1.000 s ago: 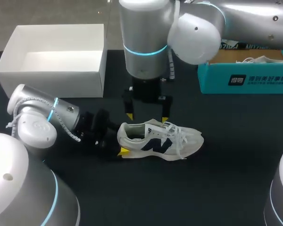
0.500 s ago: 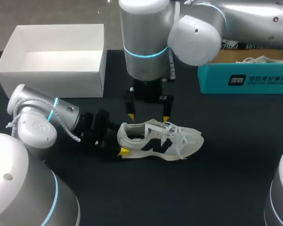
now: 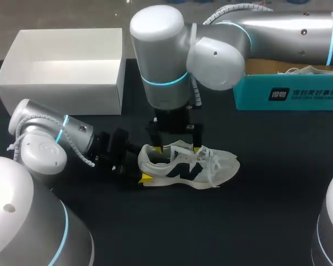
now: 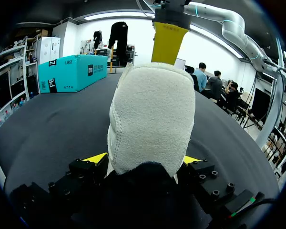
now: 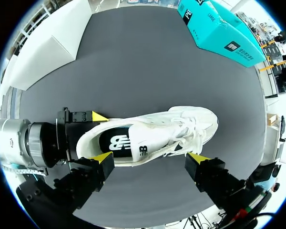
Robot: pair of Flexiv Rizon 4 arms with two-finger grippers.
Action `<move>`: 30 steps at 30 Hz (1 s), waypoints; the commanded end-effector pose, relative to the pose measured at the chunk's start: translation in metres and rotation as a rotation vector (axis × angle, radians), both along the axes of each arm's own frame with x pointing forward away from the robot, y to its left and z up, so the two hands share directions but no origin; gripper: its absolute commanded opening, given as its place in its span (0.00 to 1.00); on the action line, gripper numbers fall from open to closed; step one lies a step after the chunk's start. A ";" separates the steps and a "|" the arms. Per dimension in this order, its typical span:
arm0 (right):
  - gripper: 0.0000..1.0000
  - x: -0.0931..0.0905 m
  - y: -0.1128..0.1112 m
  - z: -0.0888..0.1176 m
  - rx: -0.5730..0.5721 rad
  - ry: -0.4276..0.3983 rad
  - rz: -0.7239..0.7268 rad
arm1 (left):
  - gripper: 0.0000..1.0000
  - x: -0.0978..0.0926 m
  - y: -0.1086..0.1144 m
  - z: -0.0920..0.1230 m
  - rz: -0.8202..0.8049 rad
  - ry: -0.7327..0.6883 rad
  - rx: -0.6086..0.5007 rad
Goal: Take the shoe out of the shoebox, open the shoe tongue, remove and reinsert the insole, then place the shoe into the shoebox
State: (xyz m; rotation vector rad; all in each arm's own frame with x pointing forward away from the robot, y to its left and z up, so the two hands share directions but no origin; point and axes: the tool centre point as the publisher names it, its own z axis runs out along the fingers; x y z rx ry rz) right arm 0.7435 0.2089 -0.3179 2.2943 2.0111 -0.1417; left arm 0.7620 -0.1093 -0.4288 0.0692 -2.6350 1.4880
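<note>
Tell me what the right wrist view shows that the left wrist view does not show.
Only the right wrist view: the shoe from above, with its insole and laces, and the white box. Only the left wrist view: the back of the heel, close, and one yellow finger of the right tool over the shoe. Both: the shoe, the teal box, and the left tool shut on the heel.

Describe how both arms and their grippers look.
The left arm and right arm are rounded silver-grey shells with glowing cyan joint rings and pale ribbed cables. The left gripper and right gripper are black bolted blocks, each with two yellow-tipped fingers.
</note>
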 end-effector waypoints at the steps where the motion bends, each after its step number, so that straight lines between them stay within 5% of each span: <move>1: 1.00 0.004 -0.002 -0.014 -0.008 0.019 -0.001 | 0.00 -0.003 0.001 -0.003 0.001 0.001 0.004; 13: 0.95 0.009 -0.012 -0.033 -0.057 0.078 -0.019 | 0.00 -0.003 0.001 -0.003 0.001 0.001 0.004; 15: 0.83 0.009 -0.014 -0.032 -0.068 0.085 -0.031 | 0.00 -0.003 0.001 -0.003 0.001 0.001 0.004; 16: 0.60 0.009 -0.016 -0.032 -0.068 0.085 -0.034 | 0.00 -0.003 0.001 -0.003 0.001 0.001 0.004; 17: 0.48 0.009 -0.018 -0.031 -0.070 0.086 -0.041 | 0.00 -0.003 0.001 -0.003 0.001 0.001 0.004; 19: 0.44 0.008 -0.021 -0.029 -0.075 0.091 -0.048 | 0.00 -0.003 0.001 -0.003 0.001 0.001 0.004; 24: 0.15 0.007 -0.030 -0.024 -0.086 0.093 -0.066 | 0.00 -0.003 0.001 -0.003 0.001 0.001 0.004; 25: 0.03 0.007 -0.030 -0.022 -0.086 0.093 -0.068 | 0.00 -0.003 0.001 -0.003 0.001 0.001 0.004; 30: 0.00 0.008 -0.034 -0.017 -0.077 0.082 -0.074 | 0.00 -0.003 0.001 -0.003 0.001 0.001 0.004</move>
